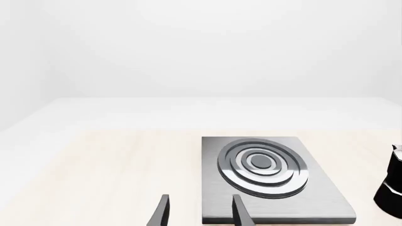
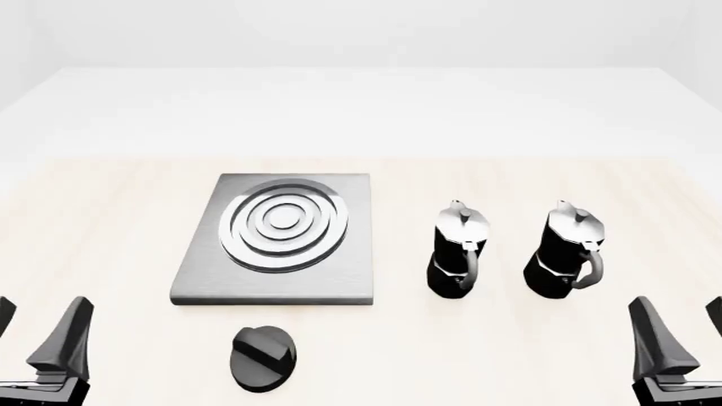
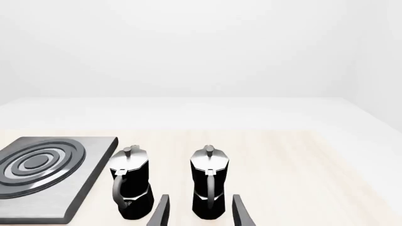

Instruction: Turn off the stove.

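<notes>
Nearest the camera, the left gripper (image 2: 40,338) and the right gripper (image 2: 677,334) hang at the bottom corners of the front view, each with fingers spread wide and holding nothing, and the black knob (image 2: 263,358) lies on the pale wood-grain table (image 2: 113,228) between them, nearer the left. Beyond the knob sits the grey stove (image 2: 279,239) with its ring burner (image 2: 289,222), and right of it two moka pots (image 2: 459,251) stand upright, apart. Farther back the tabletop gives way to plain white floor and walls.

Left gripper (image 1: 199,212) fingers spread, empty. Grey stove slab (image 1: 317,188) ahead on pale wood table (image 1: 100,174), silver ring burner (image 1: 262,165) on top. Black moka pot (image 1: 393,186) at frame edge, cropped.
</notes>
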### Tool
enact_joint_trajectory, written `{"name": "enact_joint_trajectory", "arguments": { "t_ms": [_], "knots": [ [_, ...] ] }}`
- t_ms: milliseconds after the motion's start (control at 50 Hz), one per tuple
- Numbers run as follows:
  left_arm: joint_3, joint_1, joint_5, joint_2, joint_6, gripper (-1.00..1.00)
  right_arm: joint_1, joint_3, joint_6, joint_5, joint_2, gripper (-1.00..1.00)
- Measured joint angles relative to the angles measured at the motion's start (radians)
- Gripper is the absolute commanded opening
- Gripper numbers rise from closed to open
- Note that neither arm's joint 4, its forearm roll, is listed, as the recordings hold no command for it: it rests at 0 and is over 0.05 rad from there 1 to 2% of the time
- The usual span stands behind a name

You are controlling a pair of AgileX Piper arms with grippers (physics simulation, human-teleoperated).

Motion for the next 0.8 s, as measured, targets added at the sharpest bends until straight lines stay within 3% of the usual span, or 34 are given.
{"name": "enact_joint_trajectory", "arguments": {
  "t_ms": [400, 620, 800],
  "knots": [
    [-0.003, -0.002, -0.016, 0.025, 0.002, 1.00, 0.000, -0.001, 0.001, -0.003, 0.004, 1.00],
    [-0.028, -0.023, -0.055, 0.130, 0.003, 1.00, 0.006, 0.000, 0.001, 0.000, 0.003, 1.00],
    [-0.095, -0.079, -0.027, 0.228, -0.003, 1.00, 0.013, 0.000, 0.004, 0.002, 0.001, 1.00]
  ]
}}
